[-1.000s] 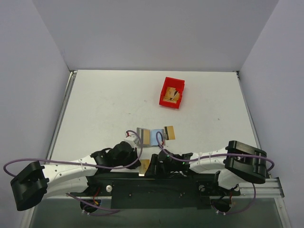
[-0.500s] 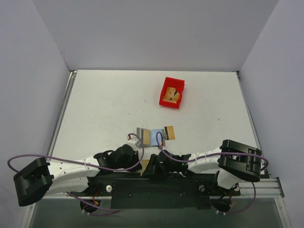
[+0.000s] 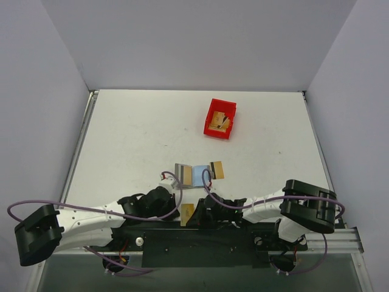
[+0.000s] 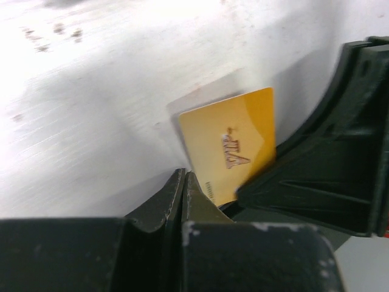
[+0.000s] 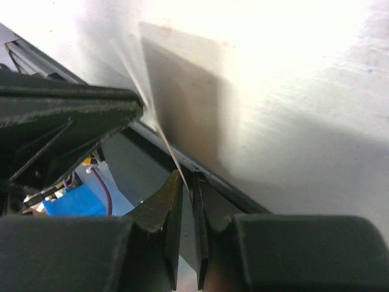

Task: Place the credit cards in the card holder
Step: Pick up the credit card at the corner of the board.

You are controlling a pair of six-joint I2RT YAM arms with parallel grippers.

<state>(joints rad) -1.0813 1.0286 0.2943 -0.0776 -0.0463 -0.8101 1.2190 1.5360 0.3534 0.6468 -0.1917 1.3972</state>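
Observation:
A gold credit card (image 3: 186,214) stands tilted on edge at the table's near edge, between my two grippers. In the right wrist view that credit card (image 5: 152,115) shows edge-on, running down into the narrow gap of my right gripper (image 5: 188,177), which is shut on it. My left gripper (image 4: 184,176) is shut and empty, its tips against the card's gold face (image 4: 234,143). The card holder (image 3: 199,177) lies open further out, bluish inside. A second credit card (image 3: 217,170) with a black stripe lies at its right side.
A red bin (image 3: 219,118) stands at the back right of the table with a tan card in it. The dark rail (image 3: 194,234) of the arm bases runs just below the table's front edge. Grey walls enclose the table.
The right gripper's jaws have closed on the card at the table's front edge. The left arm has shifted slightly toward the near edge.

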